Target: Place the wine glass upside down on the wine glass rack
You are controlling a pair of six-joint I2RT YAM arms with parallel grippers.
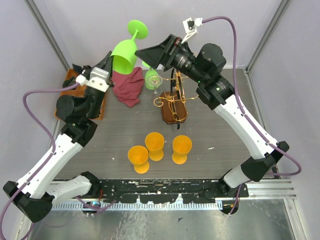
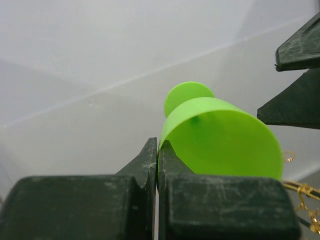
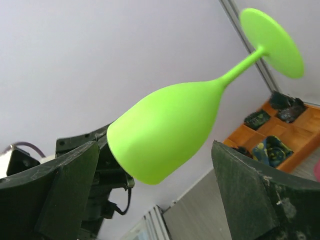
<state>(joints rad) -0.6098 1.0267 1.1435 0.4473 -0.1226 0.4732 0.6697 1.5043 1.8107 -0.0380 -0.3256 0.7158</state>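
The left gripper (image 2: pixel 157 151) is clamped on the rim of the wine glass (image 1: pixel 125 52), its two fingers pressed together with the thin green wall between them. The glass hangs in the air above the far left part of the table (image 1: pixel 215 131), tilted, with its mouth towards the gripper and its foot pointing up and away. The right gripper (image 1: pixel 144 53) faces the bowl from the other side with its jaws spread wide. In the right wrist view one finger (image 3: pixel 242 192) stands on each side of the bowl, neither touching it.

The wine glass rack (image 1: pixel 174 107) stands on the table below and to the right of the glass, partly under the right arm, well apart from the held glass. A second green glass (image 1: pixel 153 78) sits just beside the rack's scroll arms, and a dark red cloth (image 1: pixel 128 86) lies crumpled to its left. Three orange cups (image 1: pixel 154 145) stand nearer the arm bases.

A compartmented wooden tray (image 3: pixel 292 142) lies at the far left – small dark patterned items sit in several of its compartments.
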